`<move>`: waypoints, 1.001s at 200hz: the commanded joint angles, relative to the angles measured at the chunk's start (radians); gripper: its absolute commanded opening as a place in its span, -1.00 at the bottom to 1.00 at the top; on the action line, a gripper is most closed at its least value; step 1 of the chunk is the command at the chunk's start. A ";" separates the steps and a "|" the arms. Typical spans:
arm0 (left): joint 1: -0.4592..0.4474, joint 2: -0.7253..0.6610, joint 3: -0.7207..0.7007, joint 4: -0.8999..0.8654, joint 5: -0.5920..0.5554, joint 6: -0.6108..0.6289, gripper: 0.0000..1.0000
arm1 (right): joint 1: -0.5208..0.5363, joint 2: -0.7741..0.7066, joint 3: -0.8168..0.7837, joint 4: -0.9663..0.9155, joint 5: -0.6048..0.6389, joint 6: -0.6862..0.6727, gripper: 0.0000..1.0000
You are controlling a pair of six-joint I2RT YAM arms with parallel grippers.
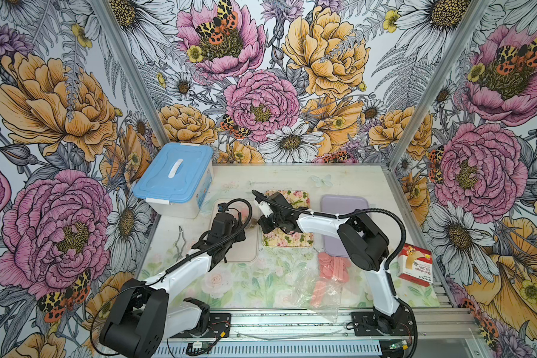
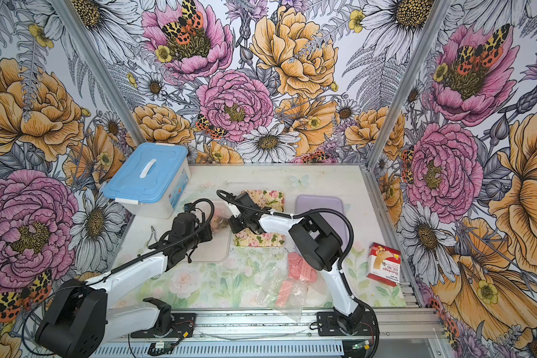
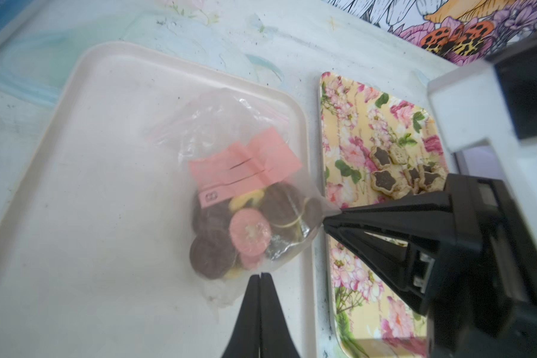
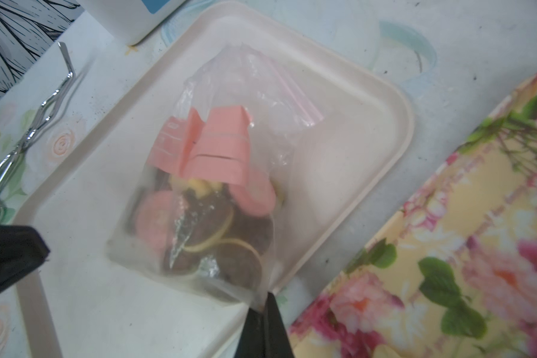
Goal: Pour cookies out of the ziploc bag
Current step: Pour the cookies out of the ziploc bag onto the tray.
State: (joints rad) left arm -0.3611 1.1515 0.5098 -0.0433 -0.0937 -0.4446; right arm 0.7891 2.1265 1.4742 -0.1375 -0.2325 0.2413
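The clear ziploc bag [image 3: 230, 130] lies on a cream tray [image 3: 90, 186], its pink zip end pointing away from both grippers. Inside it are the cookies [image 3: 248, 235], brown and pink rounds, under a folded pink paper slip [image 3: 245, 164]. My right gripper [image 4: 262, 307] is shut on one bottom corner of the bag, which also shows in the left wrist view [image 3: 324, 221]. My left gripper [image 3: 261, 274] is shut with its tips short of the bag, clear of it. Several star cookies [image 3: 385, 179] lie on the floral tray [image 3: 354, 279].
A blue-lidded box [image 1: 175, 176] stands at the back left, with metal tongs [image 1: 180, 241] in front of it. A purple tray [image 1: 344, 204] lies right of the floral tray. Pink discs [image 1: 332, 263] and another clear bag [image 1: 321, 294] lie near the front; a bandage box [image 1: 414, 263] stands far right.
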 commanded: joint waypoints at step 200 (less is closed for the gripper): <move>-0.076 0.269 0.152 -0.152 0.100 0.040 -0.18 | 0.009 -0.043 -0.005 0.018 0.113 0.020 -1.00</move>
State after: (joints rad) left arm -0.4076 1.3842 0.6239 -0.1844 -0.0048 -0.4320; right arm 0.7971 2.0727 1.4612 -0.1387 -0.1276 0.2466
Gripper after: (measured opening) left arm 0.405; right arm 0.042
